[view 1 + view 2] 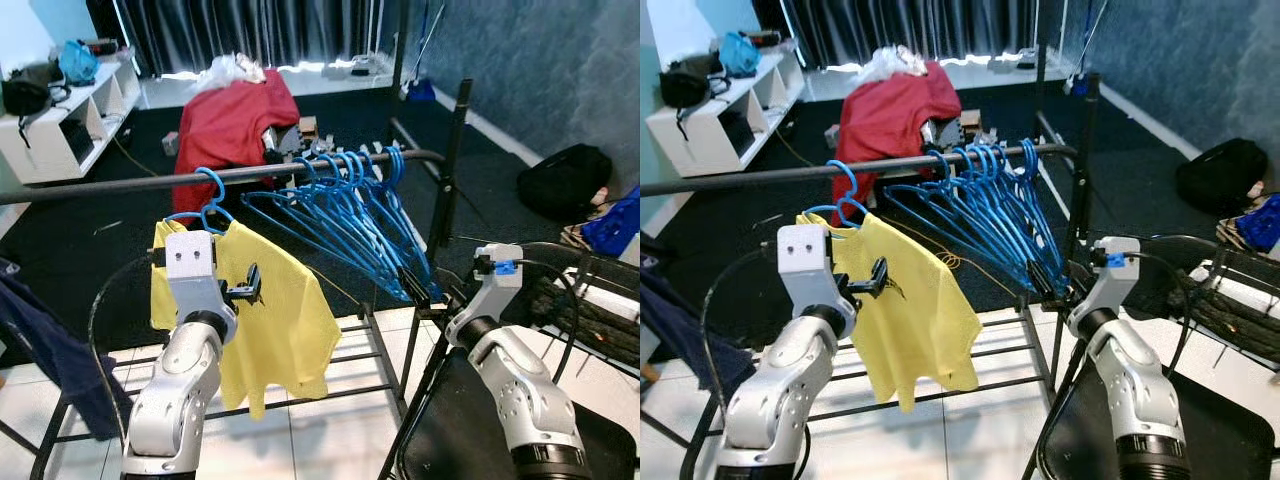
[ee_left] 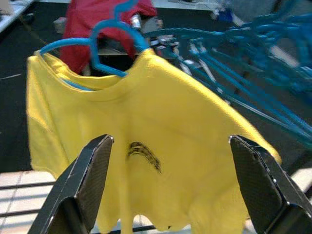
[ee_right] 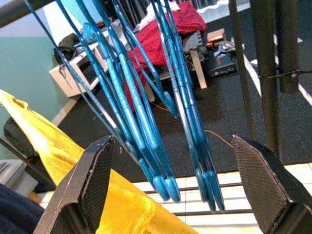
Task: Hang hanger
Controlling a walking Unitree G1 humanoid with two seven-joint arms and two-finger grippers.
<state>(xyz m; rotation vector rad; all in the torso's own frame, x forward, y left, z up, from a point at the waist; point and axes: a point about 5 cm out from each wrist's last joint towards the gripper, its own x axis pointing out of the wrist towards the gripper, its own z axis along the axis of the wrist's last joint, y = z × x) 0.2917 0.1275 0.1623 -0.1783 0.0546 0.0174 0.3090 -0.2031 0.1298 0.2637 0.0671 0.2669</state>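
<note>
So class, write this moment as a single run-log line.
yellow shirt on blue hanger: hung on rail | left gripper: open, facing shirt | right gripper: open, at empty hangers

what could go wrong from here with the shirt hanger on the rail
The blue hanger carrying the yellow shirt hangs tilted on the rail, so a brush from the open left end effector might unhook it. The right end effector, open near the empty hangers, could snag them.

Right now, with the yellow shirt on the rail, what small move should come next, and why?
Probably draw the left end effector straight back. The yellow shirt hangs on its blue hanger, whose hook sits over the rail, and the open fingers hold nothing, so the hanging looks done.
</note>
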